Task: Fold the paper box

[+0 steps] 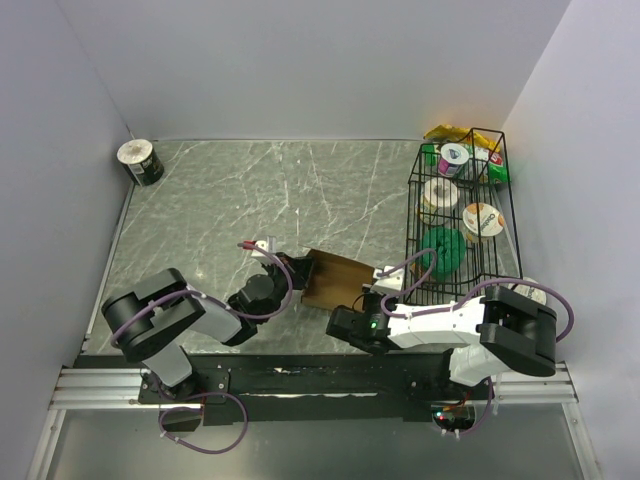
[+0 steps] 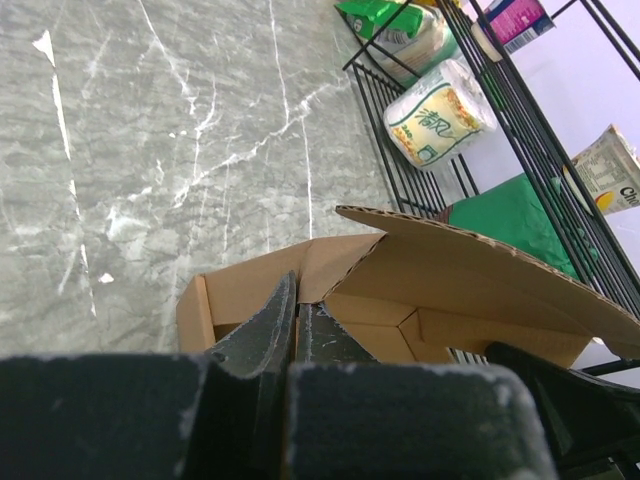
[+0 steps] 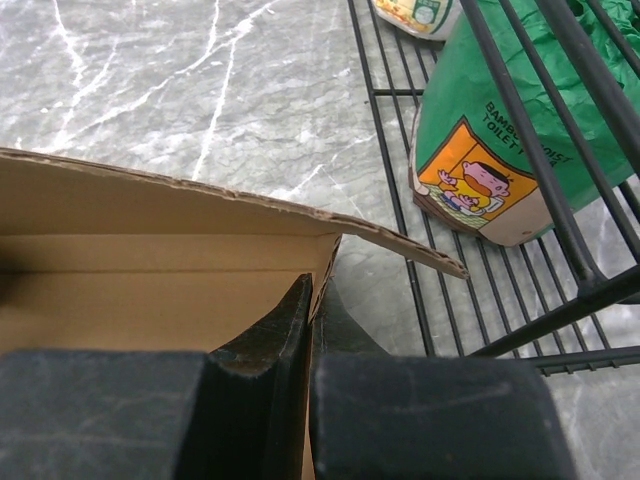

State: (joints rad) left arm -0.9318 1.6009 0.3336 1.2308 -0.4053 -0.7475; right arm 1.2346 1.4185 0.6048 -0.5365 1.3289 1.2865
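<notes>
Mid-fold: left gripper [image 2: 296,335] and right gripper [image 3: 311,325] pinch paper box [image 1: 335,280] walls by the table's [image 1: 250,190] front edge; lid [image 2: 480,270] probably needs tucking next.

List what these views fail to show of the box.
- Top external: both ends of the paper box, covered by the left hand and right hand.
- Left wrist: its near wall, behind that hand's fingers.
- Right wrist: its left end, cut off by the frame edge.
</notes>
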